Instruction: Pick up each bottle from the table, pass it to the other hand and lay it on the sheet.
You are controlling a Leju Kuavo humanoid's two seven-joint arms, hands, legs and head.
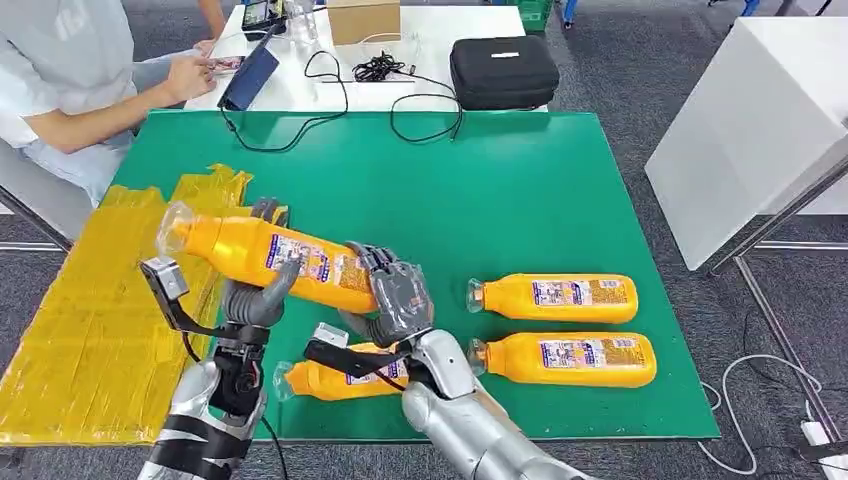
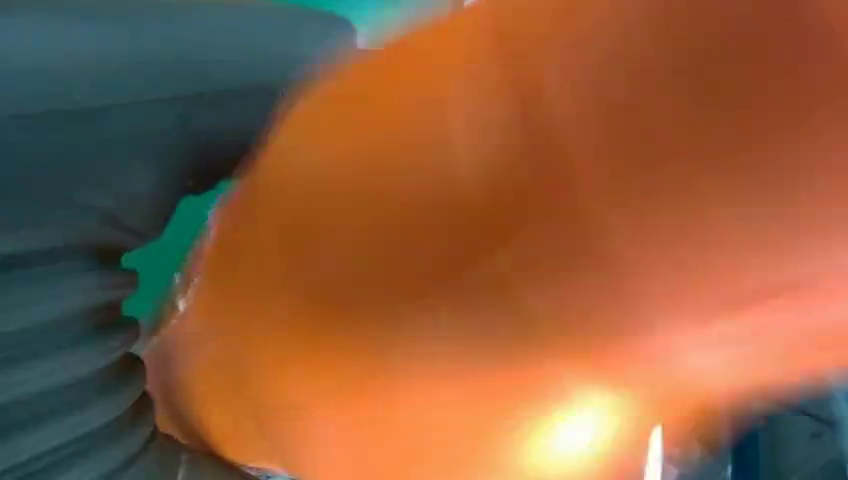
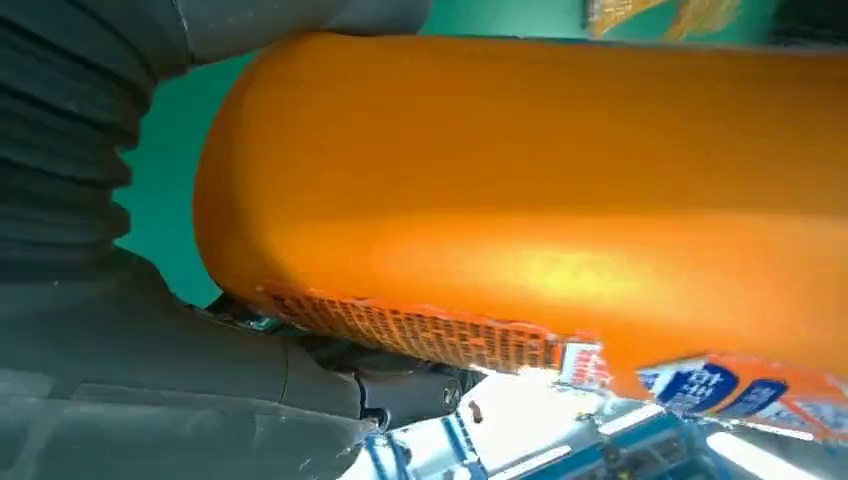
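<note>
At lower centre-left of the head view, both hands grip one orange bottle raised above the green table: the left hand wraps its middle, the right hand clasps its base end. Three more bottles lie on the green surface at lower right and lower centre, and the yellow sheet spreads across the left of the frame.
</note>
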